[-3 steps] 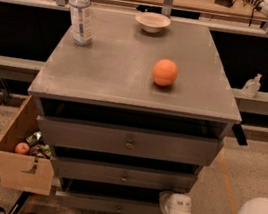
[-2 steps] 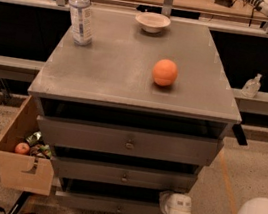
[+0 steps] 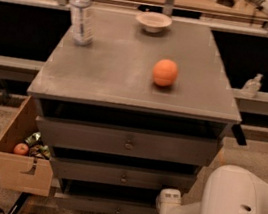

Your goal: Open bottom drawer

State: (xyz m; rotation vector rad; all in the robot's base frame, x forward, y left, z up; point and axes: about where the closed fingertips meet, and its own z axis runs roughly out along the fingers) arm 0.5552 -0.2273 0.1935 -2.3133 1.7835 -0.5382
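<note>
Your gripper point(image 3: 165, 205) sits low at the right end of the bottom drawer point(image 3: 100, 206). You cannot tell whether it is open or closed.

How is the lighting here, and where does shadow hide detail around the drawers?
Camera view: overhead light leaves the cabinet top evenly lit, the orange casting a small shadow under it. Camera view: recesses above the drawer fronts are black; the bottom drawer is dim near the floor, with the gripper low by its right end.
</note>
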